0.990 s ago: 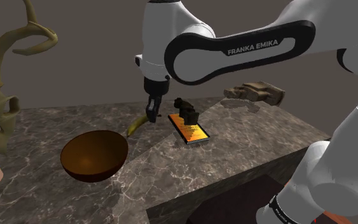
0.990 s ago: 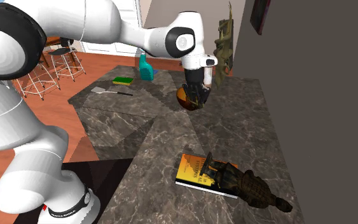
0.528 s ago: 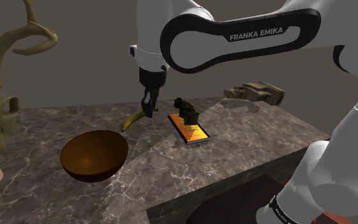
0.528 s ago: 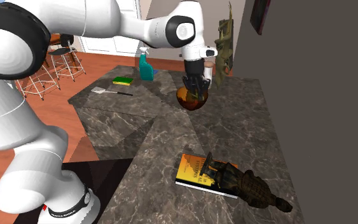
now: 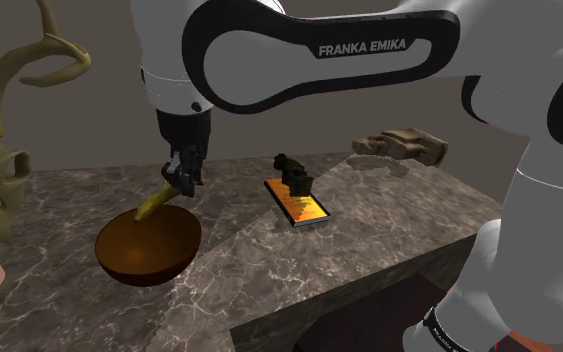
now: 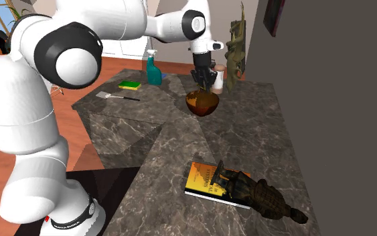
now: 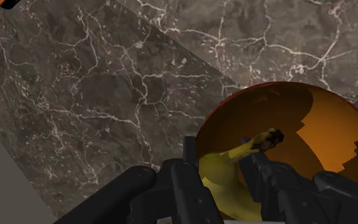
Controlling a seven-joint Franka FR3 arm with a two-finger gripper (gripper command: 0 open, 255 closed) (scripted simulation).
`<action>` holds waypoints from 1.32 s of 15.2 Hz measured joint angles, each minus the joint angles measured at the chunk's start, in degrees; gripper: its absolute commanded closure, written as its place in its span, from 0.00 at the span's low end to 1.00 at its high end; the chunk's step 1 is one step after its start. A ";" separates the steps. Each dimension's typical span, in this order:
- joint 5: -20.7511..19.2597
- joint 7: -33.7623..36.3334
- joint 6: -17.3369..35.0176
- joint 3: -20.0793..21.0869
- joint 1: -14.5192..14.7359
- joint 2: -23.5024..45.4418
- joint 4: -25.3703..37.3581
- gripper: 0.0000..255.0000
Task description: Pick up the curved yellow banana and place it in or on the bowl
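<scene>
Item 1: yellow banana [image 5: 155, 205], pinched by the black 2-finger gripper [image 5: 181, 183].
Position: left of centre in the shoulder view, tip over the brown bowl [image 5: 144, 266].

The banana [image 5: 155, 204] hangs over the bowl [image 5: 147, 252] on the counter [image 5: 389, 225], book [image 5: 299, 206] to the shoulder view's right
</scene>
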 measured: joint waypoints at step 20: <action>-3.62 5.73 6.72 0.13 2.87 6.48 -2.02 1.00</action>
